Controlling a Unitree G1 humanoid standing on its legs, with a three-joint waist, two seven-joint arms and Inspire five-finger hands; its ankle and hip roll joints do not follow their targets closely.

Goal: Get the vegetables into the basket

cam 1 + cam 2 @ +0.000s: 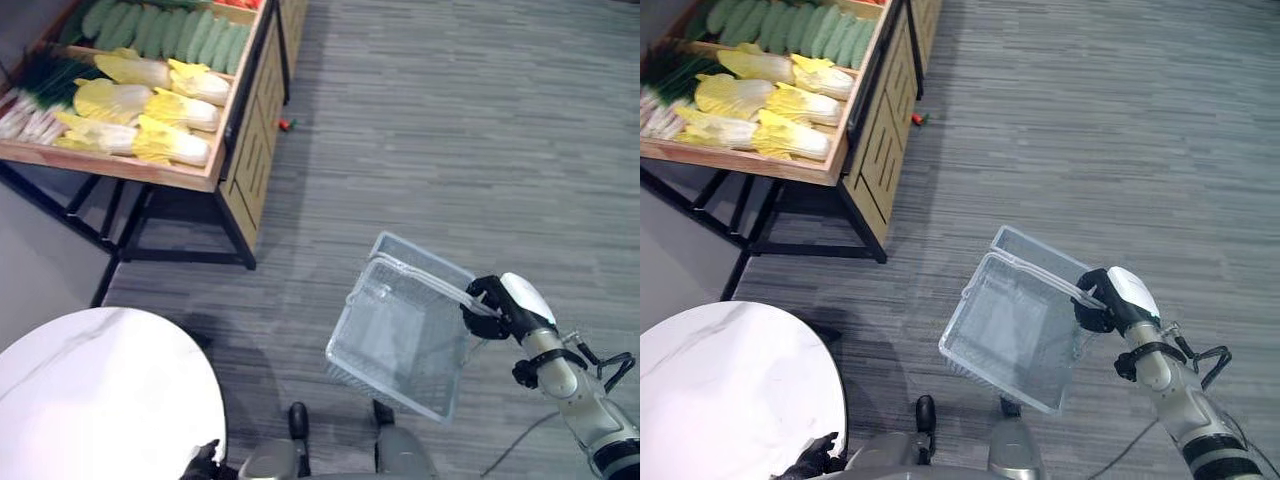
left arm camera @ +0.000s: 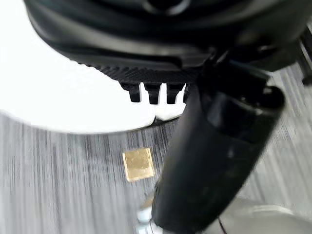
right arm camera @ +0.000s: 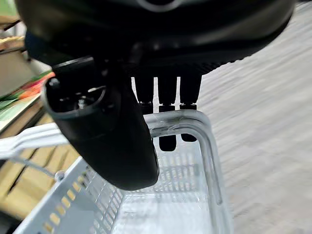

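A clear plastic basket (image 1: 405, 335) hangs tilted over the floor at the lower right, with nothing in it. My right hand (image 1: 500, 300) is shut on its white handle (image 3: 180, 119), fingers curled round the bar. The vegetables lie on a wooden stand (image 1: 150, 170) at the upper left: yellow cabbages (image 1: 150, 110), green cucumbers (image 1: 165, 30) behind them and green onions (image 1: 45, 85) at the left end. My left hand (image 1: 815, 460) hangs low by the round table's edge, fingers relaxed and holding nothing.
A white round table (image 1: 100, 390) fills the lower left, close to my left hand. The stand rests on a black metal frame (image 1: 180, 235) with a slatted wooden side. A small red thing (image 1: 287, 124) lies on the grey carpet beside it.
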